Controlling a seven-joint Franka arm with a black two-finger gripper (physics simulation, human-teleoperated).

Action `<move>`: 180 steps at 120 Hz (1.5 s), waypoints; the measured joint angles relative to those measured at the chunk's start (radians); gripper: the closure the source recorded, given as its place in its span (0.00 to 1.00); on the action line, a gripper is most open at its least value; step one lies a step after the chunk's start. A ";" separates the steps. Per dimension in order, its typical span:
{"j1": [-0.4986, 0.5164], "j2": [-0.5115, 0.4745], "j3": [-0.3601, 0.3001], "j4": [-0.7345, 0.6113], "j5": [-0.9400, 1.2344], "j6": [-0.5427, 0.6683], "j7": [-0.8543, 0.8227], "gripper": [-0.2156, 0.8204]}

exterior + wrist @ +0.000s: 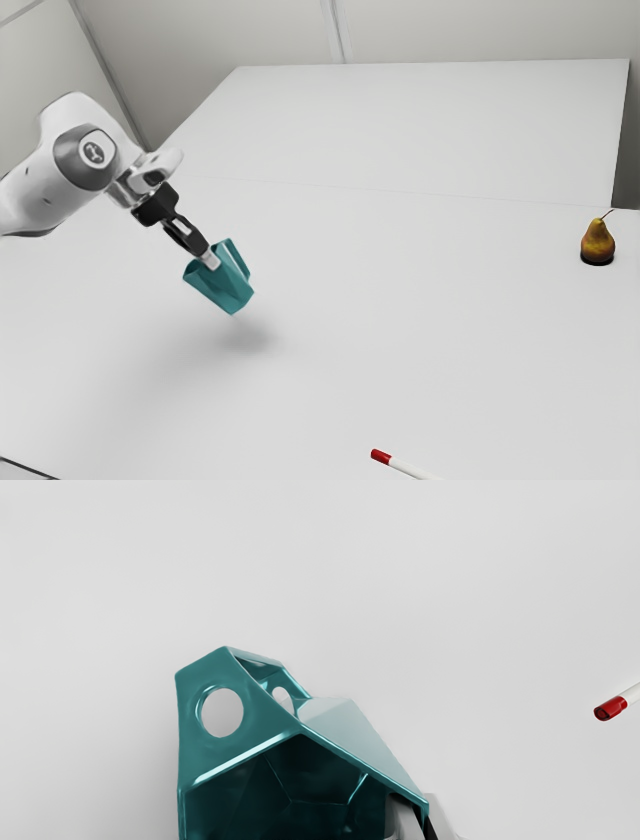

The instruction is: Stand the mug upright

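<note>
Here's the mug (226, 290), up above the table (400, 310) and tilted, mouth leaning back toward my arm, my gripper (211, 260) clamped on its wall from inside and out. Danger: holding just one side, I could let its weight twist it, and if the base meets the table edge-first, release could tip it over!

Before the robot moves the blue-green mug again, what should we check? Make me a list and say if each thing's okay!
1. Jaws shut on the mug's wall, one finger inside, one outside: ok.
2. Mug lifted off the table: ok.
3. Mug upright: not ok, it's tilted.
4. Grip tight enough not to slip: cannot tell.
5. Pear well away from the mug: ok.
6. Red-tipped stick not touching the mug: ok.
</note>
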 joint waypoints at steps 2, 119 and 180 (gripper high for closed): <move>0.000 0.001 -0.005 0.009 0.025 0.001 -0.010 0.97; -0.033 0.196 -0.111 0.001 0.414 0.263 -0.321 0.59; -0.004 0.099 -0.108 0.355 0.326 -0.013 -0.389 0.24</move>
